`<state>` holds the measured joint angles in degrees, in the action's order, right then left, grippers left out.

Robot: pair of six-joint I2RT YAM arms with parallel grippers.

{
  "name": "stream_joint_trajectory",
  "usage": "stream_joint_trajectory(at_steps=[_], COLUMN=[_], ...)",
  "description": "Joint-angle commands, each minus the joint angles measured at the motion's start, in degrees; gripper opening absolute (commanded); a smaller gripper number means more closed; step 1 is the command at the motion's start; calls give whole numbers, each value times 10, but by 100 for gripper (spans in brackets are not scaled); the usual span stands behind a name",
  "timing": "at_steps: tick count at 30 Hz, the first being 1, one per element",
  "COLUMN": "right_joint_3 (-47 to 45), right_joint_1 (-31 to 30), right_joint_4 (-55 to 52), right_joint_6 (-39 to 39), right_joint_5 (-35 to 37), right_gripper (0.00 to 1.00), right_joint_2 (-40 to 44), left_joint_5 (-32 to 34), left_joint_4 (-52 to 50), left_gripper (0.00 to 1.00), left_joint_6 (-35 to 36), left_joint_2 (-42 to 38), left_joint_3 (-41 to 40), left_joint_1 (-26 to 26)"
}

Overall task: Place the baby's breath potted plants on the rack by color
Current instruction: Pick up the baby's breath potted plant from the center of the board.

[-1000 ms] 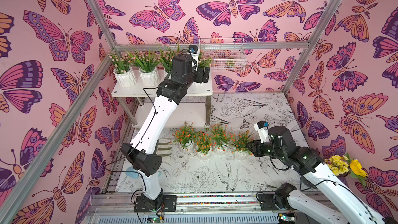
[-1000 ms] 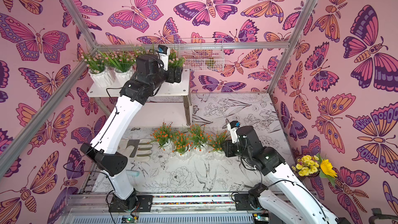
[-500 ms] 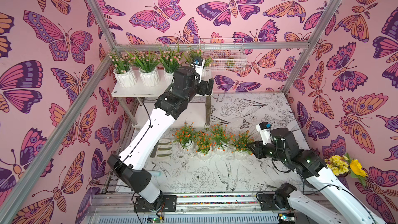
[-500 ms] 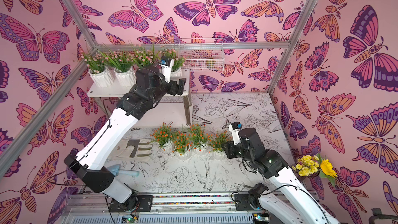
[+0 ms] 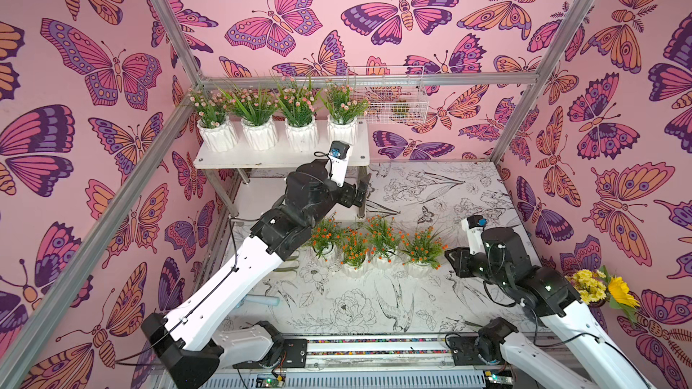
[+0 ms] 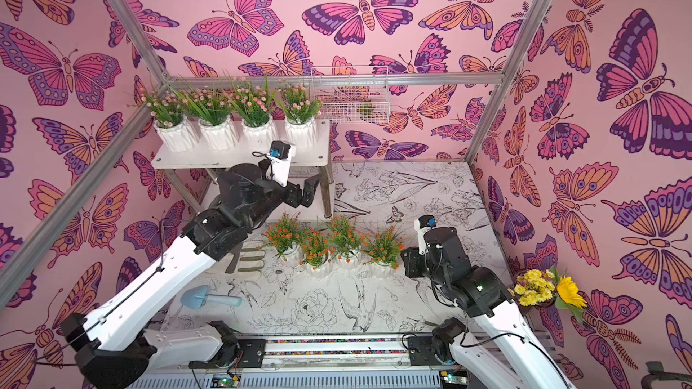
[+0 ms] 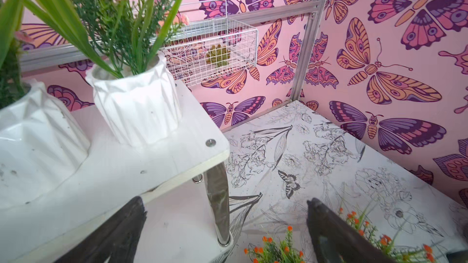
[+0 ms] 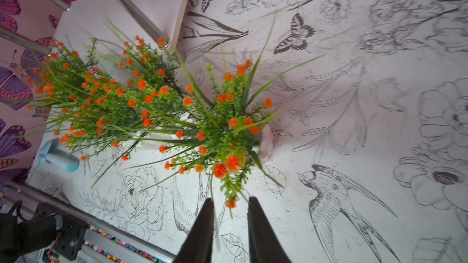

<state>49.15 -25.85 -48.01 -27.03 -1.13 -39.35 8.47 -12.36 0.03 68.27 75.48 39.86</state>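
- Four pink baby's breath potted plants point(image 5: 259, 132) stand upright in a close row on the top board of the rack point(image 5: 269, 160).
- Four orange baby's breath potted plants point(image 5: 382, 237) sit in a loose row on the tabletop point(image 5: 337, 304), in front of the rack.
- The left gripper point(image 7: 225, 199) hovers by the rack's front corner leg. Its fingers point(image 7: 119, 231) are spread wide and grasp nothing.
- The right gripper point(image 8: 231, 199) sits low, just beside the end plant of the orange row. Its fingers point(image 8: 202, 226) stand a narrow gap apart, clamping nothing, and one orange sprig tip hangs at the gap.
- A white wire basket point(image 5: 389, 101) hangs on the back wall beside the rack.
- A yellow sunflower bunch point(image 5: 603, 288) sits by the side wall near the right arm.
- A blue trowel point(image 6: 209, 299) lies on the tabletop near the left arm.
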Motion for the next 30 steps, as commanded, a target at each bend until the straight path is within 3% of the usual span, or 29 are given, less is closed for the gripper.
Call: stream_joint_trajectory(at_steps=[1, 11, 21, 30], right_joint_3=[18, -38, -111, -134], right_joint_1=[33, 179, 197, 199], right_joint_4=[-31, 39, 123, 143], right_joint_6=[4, 8, -19, -27], right_joint_5=[18, -105, -95, -115], right_gripper=[26, 26, 25, 25], right_joint_2=[-5, -46, -91, -101], left_joint_5=[-35, -127, -150, -147], left_joint_4=[45, 95, 149, 162], left_gripper=[100, 100, 100, 100], left_joint_6=[-13, -26, -54, -68], left_joint_2=[-20, -72, -100, -84], left_joint_3=[-47, -189, -283, -299], left_joint_1=[7, 15, 23, 24])
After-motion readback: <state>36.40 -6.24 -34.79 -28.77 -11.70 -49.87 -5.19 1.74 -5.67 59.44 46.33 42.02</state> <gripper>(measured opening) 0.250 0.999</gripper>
